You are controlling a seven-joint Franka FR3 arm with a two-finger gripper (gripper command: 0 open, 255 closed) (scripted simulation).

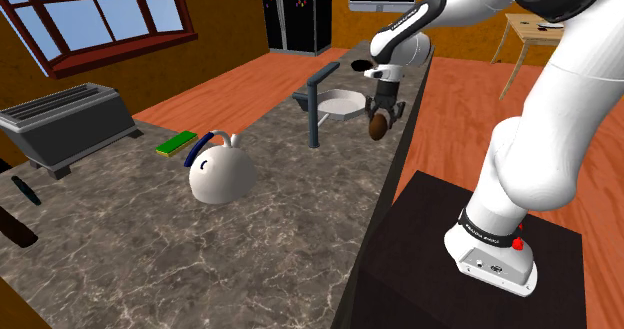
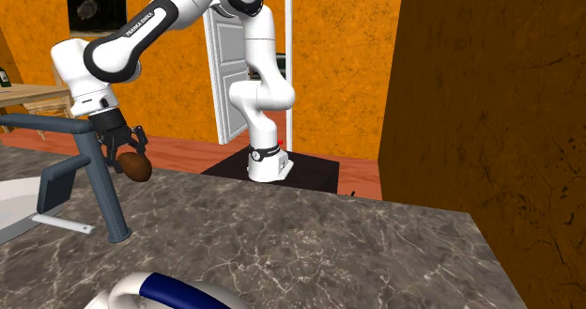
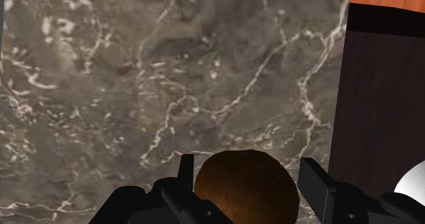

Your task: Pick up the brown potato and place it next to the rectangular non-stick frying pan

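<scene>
**Potato aloft**

Far on the shoulder view's left sits a grey rectangular block [image 1: 65, 127], likely a toaster. Next comes the white kettle [image 1: 222, 172]. Well to the right, the end effector [image 1: 382, 117] is clamped around the brown potato [image 1: 378, 128], clear above the bench [image 1: 150, 247]. The forearm lettering [image 2: 150, 21] seems to read Franka Emika.

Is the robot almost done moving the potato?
Picking up looks done: the black two-finger gripper is shut on the round brown potato, lifted above the dark marble countertop. In hand: carrying it. Left: setting it down beside the frying pan, then letting go.
</scene>
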